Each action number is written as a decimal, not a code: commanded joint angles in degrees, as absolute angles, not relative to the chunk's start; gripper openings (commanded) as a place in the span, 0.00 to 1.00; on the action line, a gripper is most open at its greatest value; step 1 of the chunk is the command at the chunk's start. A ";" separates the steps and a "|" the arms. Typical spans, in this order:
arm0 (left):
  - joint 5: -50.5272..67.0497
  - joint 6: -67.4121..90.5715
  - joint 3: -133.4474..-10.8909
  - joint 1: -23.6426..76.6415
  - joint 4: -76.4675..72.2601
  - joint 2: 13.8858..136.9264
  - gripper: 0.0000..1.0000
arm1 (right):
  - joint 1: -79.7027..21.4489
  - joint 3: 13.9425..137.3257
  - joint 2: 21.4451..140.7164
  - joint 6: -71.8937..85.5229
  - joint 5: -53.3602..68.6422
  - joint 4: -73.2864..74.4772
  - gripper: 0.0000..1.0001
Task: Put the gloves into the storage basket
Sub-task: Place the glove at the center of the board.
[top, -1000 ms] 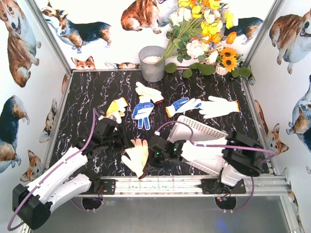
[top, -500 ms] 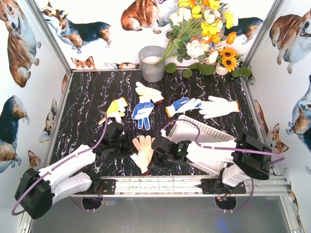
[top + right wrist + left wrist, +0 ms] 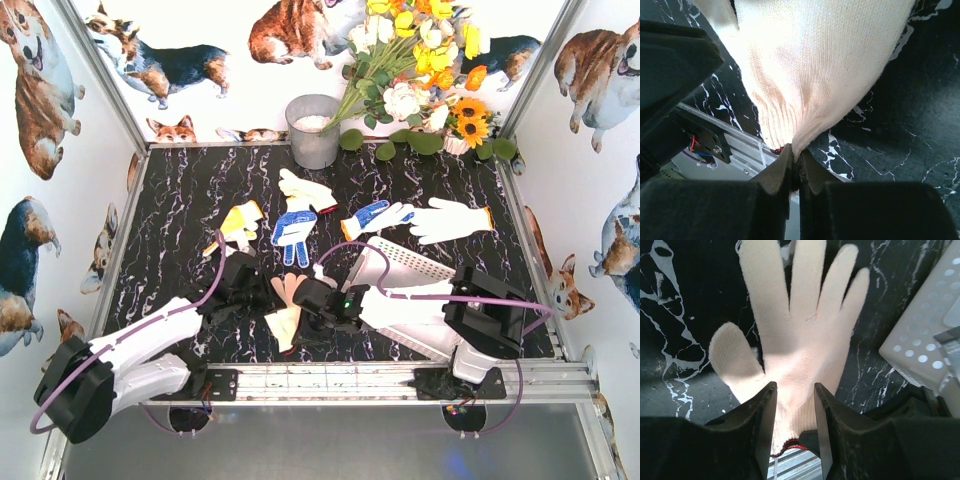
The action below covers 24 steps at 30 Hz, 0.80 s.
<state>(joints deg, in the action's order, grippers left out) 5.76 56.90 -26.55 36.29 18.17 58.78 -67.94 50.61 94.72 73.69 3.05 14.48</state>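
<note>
Storage basket (image 3: 402, 266) lies along the counter's right side, reaching toward the near right corner, with the right arm (image 3: 420, 305) stretched across its near part. A grey bucket (image 3: 313, 130) stands at the middle of the far edge, and flowers (image 3: 420, 70) fill the far right corner. Neither stands in the way.

Five gloves (image 3: 450, 220) lie in a loose row across the counter's middle, well apart from both grippers. A sixth, the cream glove (image 3: 285, 302), lies by the middle of the near edge, just left of the basket.

This glove's pickup is the step in hand. The right gripper (image 3: 796, 167) has its jaws pressed together on a fold of the cuff. The left gripper (image 3: 792, 395) has its jaws spread to either side of the wrist end, and I cannot tell whether they touch the knit.

Next, I judge, the right gripper should lift the glove and carry it right over the basket rim. The spread left jaws bracket the glove, so they could snag it unless they back away. The pinch holds only a thin fold, so a sharp pull may slip it.
</note>
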 commanded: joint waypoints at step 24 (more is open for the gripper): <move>4.48 56.54 -18.77 36.56 16.66 59.84 0.30 | -69.61 61.48 88.66 62.53 -13.14 29.81 0.35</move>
